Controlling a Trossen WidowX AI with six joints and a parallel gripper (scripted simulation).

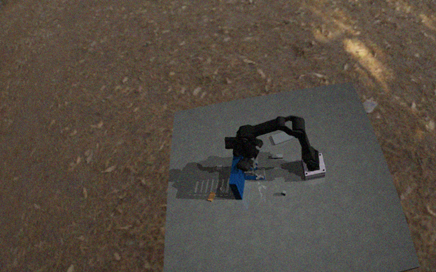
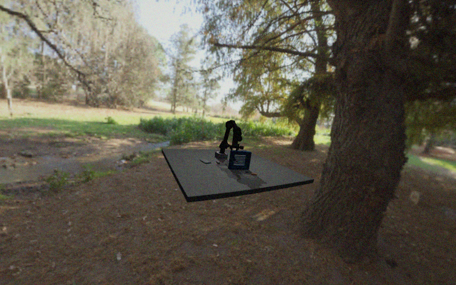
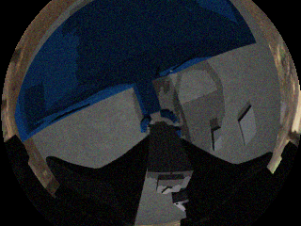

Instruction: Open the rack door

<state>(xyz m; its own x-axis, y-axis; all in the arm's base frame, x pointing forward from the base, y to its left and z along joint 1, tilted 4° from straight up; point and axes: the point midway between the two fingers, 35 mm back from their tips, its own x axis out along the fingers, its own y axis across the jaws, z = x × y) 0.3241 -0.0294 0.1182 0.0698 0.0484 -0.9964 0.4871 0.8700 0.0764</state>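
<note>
Exterior view, slotted dark-blue rack point(image 2: 231, 163), matte black jointed arm point(image 2: 225, 136), flat grey slab point(image 2: 208, 187).

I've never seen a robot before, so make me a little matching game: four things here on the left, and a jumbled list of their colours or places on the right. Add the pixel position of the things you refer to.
Things:
1. Upright blue slotted panel point(image 1: 236, 186) point(image 2: 233, 161)
2. Small orange piece point(image 1: 211, 196) point(image 2: 253, 174)
3. Jointed black robot arm point(image 1: 265, 126) point(image 2: 225, 136)
4. Large flat grey tabletop point(image 1: 295, 240) point(image 2: 198, 181)

Places:
A. Mounted on a pale, box-shaped base
B. Underneath all the others
C. In the shadow cast beside the panel
D. Standing beneath the gripper point(image 1: 245, 164)

Right pairs: 1-D, 2-C, 3-A, 4-B
</note>
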